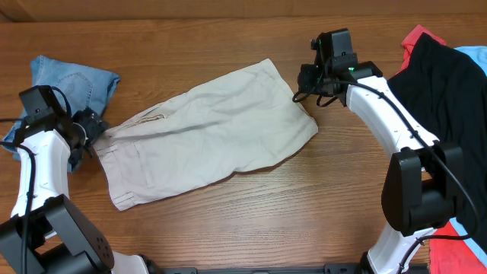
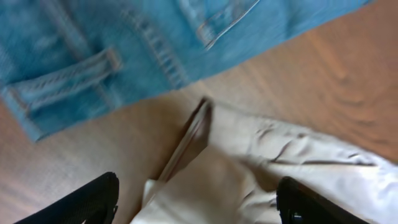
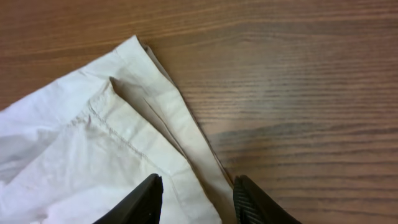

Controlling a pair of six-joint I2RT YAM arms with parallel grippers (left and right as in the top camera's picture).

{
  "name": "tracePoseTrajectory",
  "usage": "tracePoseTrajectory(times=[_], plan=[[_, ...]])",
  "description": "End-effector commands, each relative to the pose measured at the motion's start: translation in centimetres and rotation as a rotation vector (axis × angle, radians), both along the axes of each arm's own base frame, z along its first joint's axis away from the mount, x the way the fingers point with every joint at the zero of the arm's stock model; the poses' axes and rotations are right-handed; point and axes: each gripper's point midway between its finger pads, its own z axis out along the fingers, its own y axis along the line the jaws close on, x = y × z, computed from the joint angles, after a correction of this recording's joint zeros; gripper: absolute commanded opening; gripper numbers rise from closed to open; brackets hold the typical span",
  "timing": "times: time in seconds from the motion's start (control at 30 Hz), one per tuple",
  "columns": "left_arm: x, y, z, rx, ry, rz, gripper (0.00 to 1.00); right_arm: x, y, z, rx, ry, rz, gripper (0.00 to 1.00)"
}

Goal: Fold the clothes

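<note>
Both arms come in from 6 o'clock. The left arm [image 1: 36, 171] runs up the 9 o'clock edge of the bench [image 1: 251, 228] and bends its wrist inward, so the left tool [image 1: 91, 131] sits right at the waistband end of the khaki shorts [image 1: 205, 133]. The right arm [image 1: 384, 114] rises from 5 o'clock and leans over toward 1 o'clock, with the right tool [image 1: 303, 91] at the shorts' leg-hem corner.

The shorts are in the middle of the bench, lying mostly flat on a diagonal from 8 o'clock up to 2 o'clock. They're pale beige woven cloth with soft wrinkles and a pocket slit near the waistband. A faded blue denim piece [image 1: 76, 80] is crumpled at 10 o'clock. A black garment [image 1: 441, 84] is heaped at 3 o'clock next to some red cloth [image 1: 415, 36] and light blue cloth [image 1: 473, 53]. The bench is brown wood grain.

The wrist cams show what overhead can't. In the left wrist view the two black fingers [image 2: 93, 202] are spread wide with beige cloth loose between them and nothing pinched, so that tool is released. It also shows the denim's stitching and a belt loop [image 2: 62, 81] close up at 10 o'clock. The right wrist view shows layered hem edges with a stitch line. The fingertips [image 3: 146, 199] are apart with the hem lying flat on the wood in the gap, so that tool is released too.
</note>
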Motion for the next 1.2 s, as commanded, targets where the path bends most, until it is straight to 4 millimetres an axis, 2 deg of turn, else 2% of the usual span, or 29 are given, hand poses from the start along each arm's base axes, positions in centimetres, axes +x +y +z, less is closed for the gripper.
tracePoseTrajectory(times=[0.0,0.07,0.1,0.17,0.2,0.23,0.43,0.5,0.57,0.7,0.93,1.07,1.17], plan=[[2.0,-0.6,1.3,-0.012,-0.088,-0.112,0.84,0.1,0.4,0.5,0.001,-0.002,0.016,0.4],[2.5,-1.5,1.9,-0.034,-0.122,-0.164,0.79,-0.6,0.3,0.0,-0.006,0.032,0.017,0.37],[2.5,-2.1,2.2,-0.048,-0.132,-0.187,0.72,-0.9,0.2,-0.2,-0.01,0.048,0.018,0.34],[2.3,-3.2,2.6,-0.078,-0.14,-0.225,0.42,-1.6,0.3,-0.5,-0.016,0.072,0.051,0.3],[2.1,-3.6,2.8,-0.087,-0.139,-0.241,0.2,-1.9,0.6,-0.6,-0.011,0.081,0.085,0.28],[1.7,-4.0,2.9,-0.099,-0.133,-0.254,0.04,-2.2,0.9,-0.6,-0.006,0.088,0.11,0.28],[-0.6,-6.9,3.7,-0.164,-0.101,-0.398,0.04,-3.0,1.7,-0.8,-0.02,0.099,0.184,0.26],[-0.9,-7.3,3.3,-0.143,-0.081,-0.444,0.04,-3.1,1.9,-0.8,-0.019,0.099,0.189,0.26],[-0.9,-6.7,2.2,-0.078,-0.037,-0.436,0.04,-3.3,2.4,-0.8,-0.012,0.104,0.2,0.25],[0.2,-6.7,-0.2,-0.015,-0.005,-0.433,0.04,-4.1,3.7,-0.9,-0.003,0.114,0.257,0.25],[1.2,-8.0,-5.0,-0.079,0.072,-0.437,0.04,-4.7,4.3,-1.0,-0.007,0.13,0.276,0.25],[3.6,-6.8,-5.9,-0.03,0.011,-0.395,0.05,-5.1,4.6,-1.1,0.0,0.141,0.284,0.25],[5.5,-5.5,-5.3,0.01,-0.055,-0.31,0.12,-5.4,5.2,-1.1,0.003,0.146,0.3,0.25]])
